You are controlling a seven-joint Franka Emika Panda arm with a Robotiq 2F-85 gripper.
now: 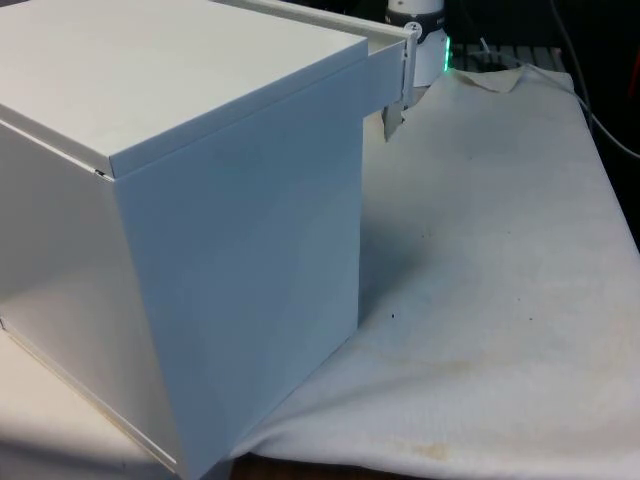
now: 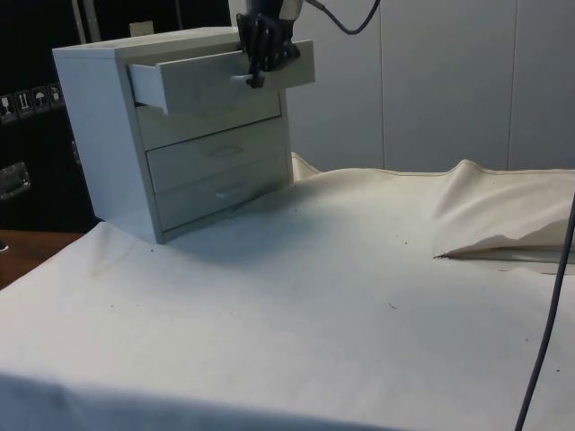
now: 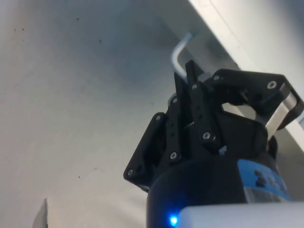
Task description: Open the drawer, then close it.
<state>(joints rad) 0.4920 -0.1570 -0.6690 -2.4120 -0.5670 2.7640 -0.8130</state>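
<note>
A white chest of drawers (image 2: 108, 135) stands on the cloth, and in the front view its plain side (image 1: 200, 200) faces the camera. Its top drawer (image 2: 198, 81) is pulled part-way out, and the drawer's front (image 1: 385, 70) juts past the chest's corner. My black gripper (image 2: 256, 74) hangs at that drawer's front, shut on its bent metal handle (image 3: 178, 52). In the wrist view the gripper (image 3: 183, 78) has its fingers pressed together around the handle's bar, under the drawer's white front panel (image 3: 247, 28).
The two lower drawers (image 2: 216, 151) are shut. A raised fold of the cloth (image 2: 503, 224) lies at the side view's right, with a dark cable (image 2: 548, 332) hanging in front of it. Open cloth (image 2: 314, 296) stretches in front of the chest.
</note>
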